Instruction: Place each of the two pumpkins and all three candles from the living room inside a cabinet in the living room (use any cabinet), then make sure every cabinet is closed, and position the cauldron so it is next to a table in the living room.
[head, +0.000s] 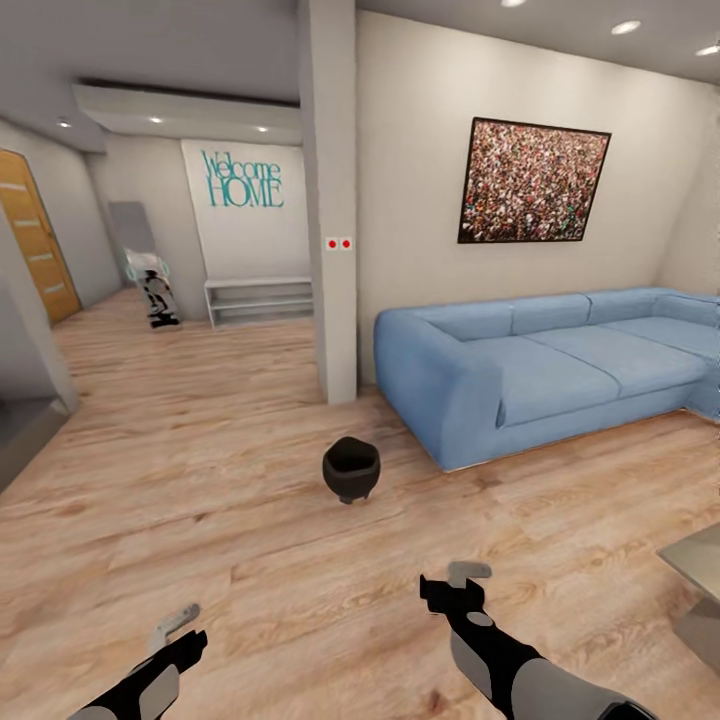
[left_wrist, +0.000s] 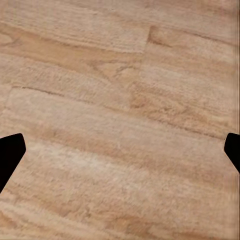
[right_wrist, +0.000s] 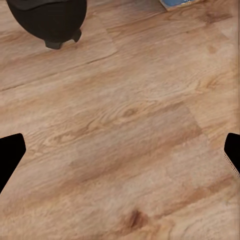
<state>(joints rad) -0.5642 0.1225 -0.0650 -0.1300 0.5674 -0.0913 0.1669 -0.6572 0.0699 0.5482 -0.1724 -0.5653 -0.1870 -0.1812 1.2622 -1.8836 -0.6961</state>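
Note:
The black cauldron (head: 351, 468) stands upright on the wood floor, just in front of the pillar and left of the sofa. It also shows in the right wrist view (right_wrist: 50, 20), well ahead of the fingers. My right gripper (head: 455, 582) (right_wrist: 120, 155) hangs open and empty over bare floor, nearer to me than the cauldron and slightly right of it. My left gripper (head: 178, 628) (left_wrist: 120, 155) is open and empty over floorboards at the lower left. A corner of the glass table (head: 700, 560) shows at the right edge. The pumpkins, candles and cabinet are out of view.
A blue sofa (head: 560, 360) runs along the right wall under a painting (head: 530, 180). A grey pillar (head: 330, 200) stands behind the cauldron. Down the hall are a white low shelf (head: 260, 300), a tall standing mirror (head: 155, 292) and a wooden door (head: 35, 240).

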